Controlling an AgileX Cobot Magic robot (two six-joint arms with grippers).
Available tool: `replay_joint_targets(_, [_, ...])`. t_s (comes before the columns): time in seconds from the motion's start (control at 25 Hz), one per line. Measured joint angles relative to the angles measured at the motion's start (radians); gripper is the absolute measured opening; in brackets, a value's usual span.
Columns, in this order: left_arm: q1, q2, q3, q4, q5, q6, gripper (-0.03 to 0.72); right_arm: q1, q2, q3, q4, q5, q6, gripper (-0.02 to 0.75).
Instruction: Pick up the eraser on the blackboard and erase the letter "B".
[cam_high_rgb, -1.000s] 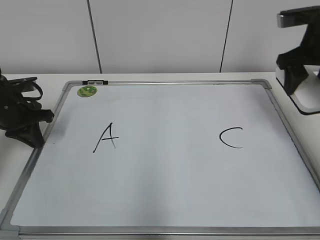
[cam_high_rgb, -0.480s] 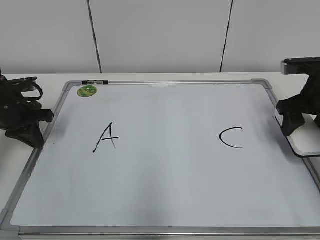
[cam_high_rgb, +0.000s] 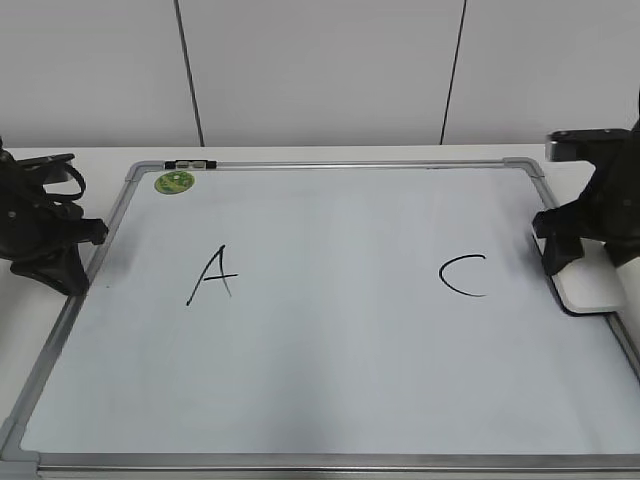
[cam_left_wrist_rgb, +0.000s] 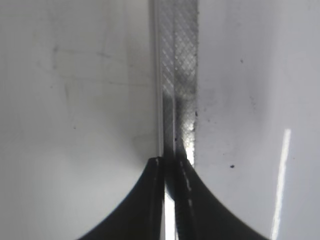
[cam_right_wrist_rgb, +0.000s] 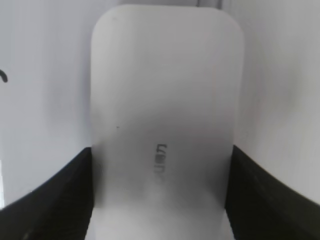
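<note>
From the exterior view you see the blackboard (cam_high_rgb: 330, 330), a white dry-erase board in a grey metal frame, lying flat on the white table (cam_high_rgb: 90, 156). A black letter "A" (cam_high_rgb: 212, 275) sits left of centre and a black letter "C" (cam_high_rgb: 463, 275) right of centre; the stretch of board between them is plain white, and no letter "B" shows anywhere on it. A round green sticker (cam_high_rgb: 174, 182) is stuck near the far left corner. Your left hand (cam_high_rgb: 62, 262) rests low at the board's left frame, well apart from the letters. Your right hand (cam_high_rgb: 572, 262) is down at the board's right edge, with the eraser (cam_high_rgb: 590, 284), a white block, showing beneath it and over part of the frame, to the right of the "C". In the left wrist view you look straight down on the frame's cross-hatched metal strip (cam_left_wrist_rgb: 180, 75) running up the middle, with board surface on one side and table on the other; the left hand (cam_left_wrist_rgb: 170, 165) has its two dark fingers pressed together, tips touching right over that strip, holding nothing. In the right wrist view the eraser (cam_right_wrist_rgb: 165, 100) fills the middle, rounded corners up, small grey text on its top face. The right hand (cam_right_wrist_rgb: 161, 200) has one dark finger tight against each long side, so it is clamped on the eraser.
</note>
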Motion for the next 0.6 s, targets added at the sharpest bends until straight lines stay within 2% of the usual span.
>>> replay_joint_targets(0.32, [0.000, 0.000, 0.000, 0.000, 0.000, 0.000, 0.010, -0.001, 0.028, -0.017, 0.026, -0.006, 0.000, 0.554])
replay_joint_targets(0.6, [0.000, 0.000, 0.000, 0.000, 0.000, 0.000, 0.011, -0.002, 0.034, -0.048, 0.057, -0.024, 0.000, 0.641])
